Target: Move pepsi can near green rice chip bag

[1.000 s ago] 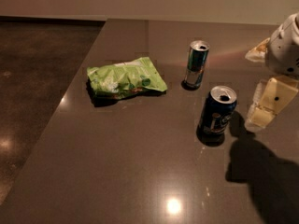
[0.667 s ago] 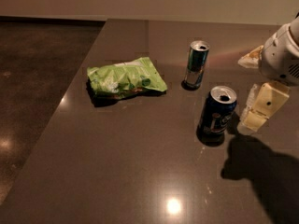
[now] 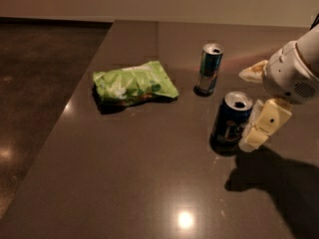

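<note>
The pepsi can [image 3: 231,123] stands upright on the dark table, right of centre; it is navy blue with a pale logo and a silver top. The green rice chip bag [image 3: 133,82] lies flat to the upper left, well apart from the can. My gripper [image 3: 246,108] comes in from the right edge and is open. Its near finger [image 3: 262,124] is right beside the can's right side. Its far finger [image 3: 253,71] is behind the can. The can is only partly between the two.
A slimmer teal-and-silver can [image 3: 209,68] stands upright behind the pepsi can, right of the bag. The table's left edge [image 3: 75,96] runs diagonally, with dark floor beyond. A wall lies behind the table's far edge.
My gripper has moved left toward the pepsi can, and its near finger is now beside the can. The cans and the bag have not moved.
</note>
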Motion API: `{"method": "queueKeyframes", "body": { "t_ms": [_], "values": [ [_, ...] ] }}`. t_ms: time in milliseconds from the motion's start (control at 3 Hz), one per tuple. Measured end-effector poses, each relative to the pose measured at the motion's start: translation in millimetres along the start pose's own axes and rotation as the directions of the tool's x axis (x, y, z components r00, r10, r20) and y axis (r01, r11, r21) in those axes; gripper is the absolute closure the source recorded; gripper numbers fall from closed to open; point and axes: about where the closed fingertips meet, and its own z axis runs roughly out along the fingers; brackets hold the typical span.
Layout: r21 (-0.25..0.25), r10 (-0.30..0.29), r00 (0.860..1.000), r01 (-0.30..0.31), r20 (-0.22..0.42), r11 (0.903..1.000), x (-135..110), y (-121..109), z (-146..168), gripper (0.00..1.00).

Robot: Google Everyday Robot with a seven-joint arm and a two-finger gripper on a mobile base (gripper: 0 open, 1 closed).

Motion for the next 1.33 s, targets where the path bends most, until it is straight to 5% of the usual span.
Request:
{"method": "queueKeyframes", "body": {
  "t_ms": [333, 1333],
  "values": [
    [-0.006, -0.001, 1.000, 0.001, 0.013, 1.0000, -0.1, 0.8, 8.2, 0.00],
    [-0.007, -0.015, 1.000, 0.015, 0.015, 0.9999, -6.6, 0.3, 15.0, 0.64]
  ]
}}
